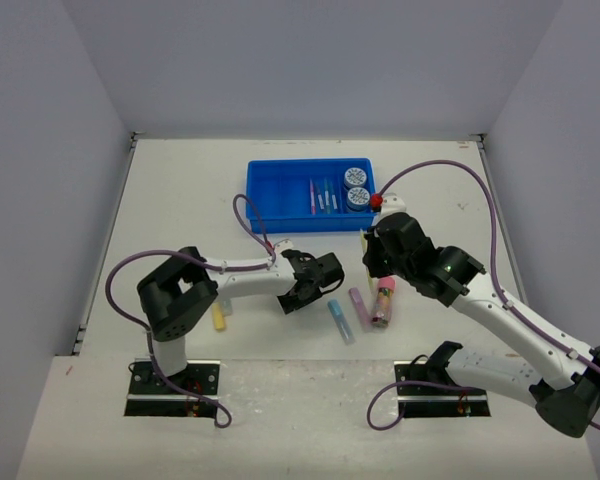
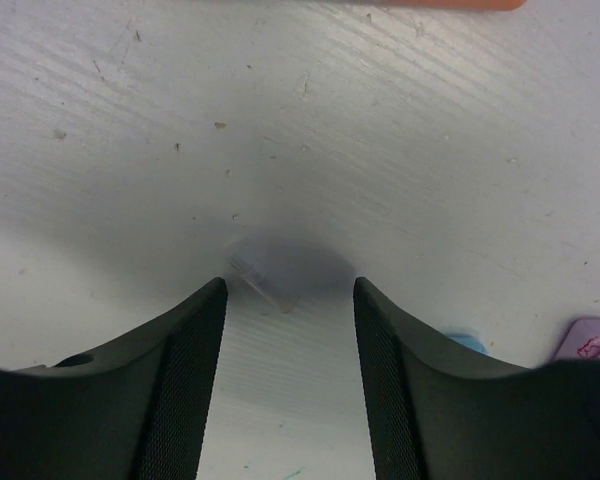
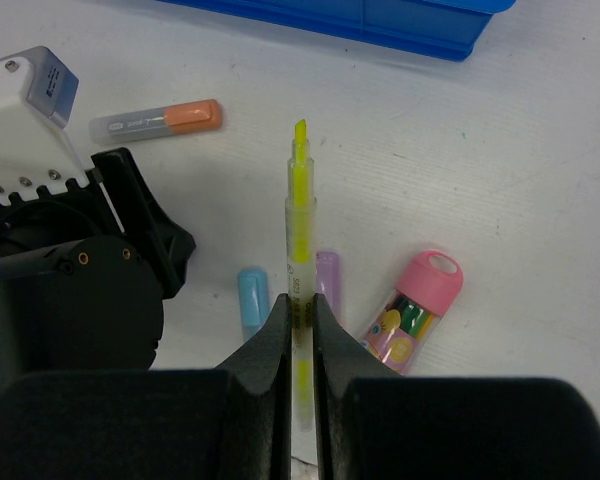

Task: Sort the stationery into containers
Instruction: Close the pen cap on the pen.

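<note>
Right wrist view: the yellow marker (image 3: 300, 200) is gripped by the right jaws, the left jaws are parted empty, and carriage to the blue tray (image 3: 410, 25) at twelve o'clock seems needed.

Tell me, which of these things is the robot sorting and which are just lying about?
For the job: tray, discs, pens, pink tube, blue marker, purple marker, orange marker, gripped yellow marker, loose yellow marker.
Just lying about: nothing loose; only the arms' cables and base plates.
</note>
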`<state>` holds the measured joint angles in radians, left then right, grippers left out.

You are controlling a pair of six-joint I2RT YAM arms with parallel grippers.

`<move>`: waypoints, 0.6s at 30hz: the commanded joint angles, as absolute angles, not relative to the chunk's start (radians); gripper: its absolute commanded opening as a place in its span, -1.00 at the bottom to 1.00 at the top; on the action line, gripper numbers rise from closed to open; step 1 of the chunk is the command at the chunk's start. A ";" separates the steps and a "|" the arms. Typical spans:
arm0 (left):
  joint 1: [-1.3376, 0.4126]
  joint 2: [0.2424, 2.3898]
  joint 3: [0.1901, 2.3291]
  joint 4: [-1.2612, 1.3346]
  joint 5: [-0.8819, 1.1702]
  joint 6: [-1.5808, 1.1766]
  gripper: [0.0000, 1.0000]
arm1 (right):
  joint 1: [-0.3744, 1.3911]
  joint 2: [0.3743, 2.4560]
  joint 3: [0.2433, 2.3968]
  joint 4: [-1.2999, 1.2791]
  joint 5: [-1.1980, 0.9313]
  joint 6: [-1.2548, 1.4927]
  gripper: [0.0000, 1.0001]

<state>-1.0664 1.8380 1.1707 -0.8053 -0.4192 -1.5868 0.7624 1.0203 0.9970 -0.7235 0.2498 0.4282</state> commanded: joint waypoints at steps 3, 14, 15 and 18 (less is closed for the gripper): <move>-1.066 1.848 1.161 -0.831 -0.430 -1.690 -0.09 | 0.759 1.002 0.996 -0.695 0.268 0.414 -1.00; -1.065 1.812 1.099 -0.784 -0.421 -1.674 -0.74 | 0.759 0.988 0.993 -0.687 0.249 0.411 -1.00; -1.065 1.810 1.084 -0.759 -0.414 -1.664 -0.79 | 0.759 0.983 0.992 -0.683 0.239 0.410 -1.00; -1.064 1.802 1.049 -0.699 -0.398 -1.637 -0.80 | 0.759 0.972 0.988 -0.674 0.217 0.405 -1.00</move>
